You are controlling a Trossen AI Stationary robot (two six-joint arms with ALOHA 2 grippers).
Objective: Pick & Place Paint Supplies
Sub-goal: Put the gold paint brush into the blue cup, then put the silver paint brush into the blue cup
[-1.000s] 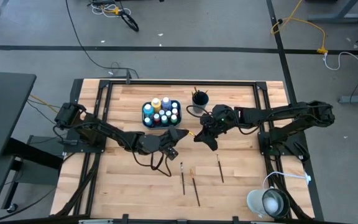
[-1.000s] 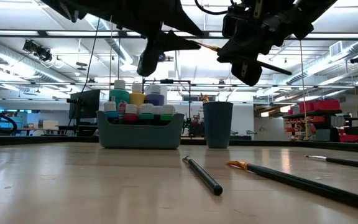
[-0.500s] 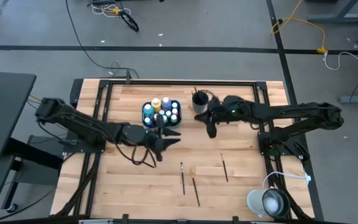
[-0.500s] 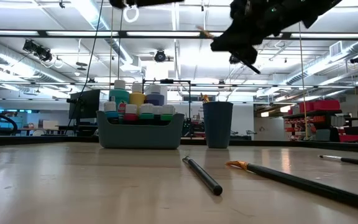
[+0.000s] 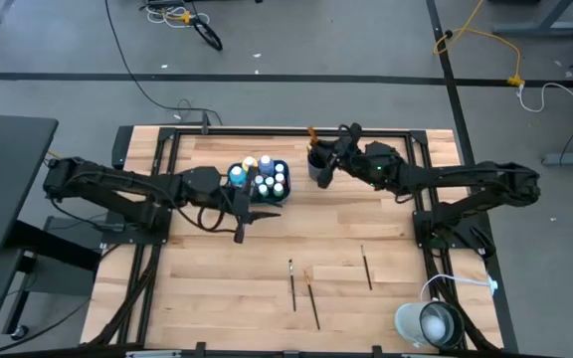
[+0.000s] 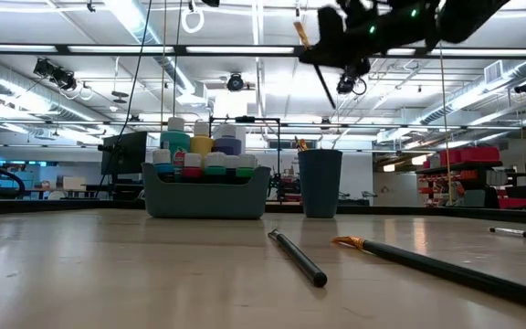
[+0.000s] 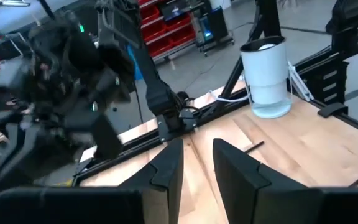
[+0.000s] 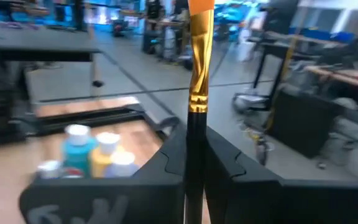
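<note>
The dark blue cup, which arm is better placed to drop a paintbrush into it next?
Right. The right gripper is shut on a paintbrush and hovers by the cup. The left gripper is open and empty beside the tray.

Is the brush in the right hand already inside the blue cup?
Not yet. The right hand grips the brush high above the cup.

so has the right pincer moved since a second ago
Yes. The right pincer, shut on a paintbrush, has moved from the table's middle toward the far edge, now above the dark blue cup.
</note>
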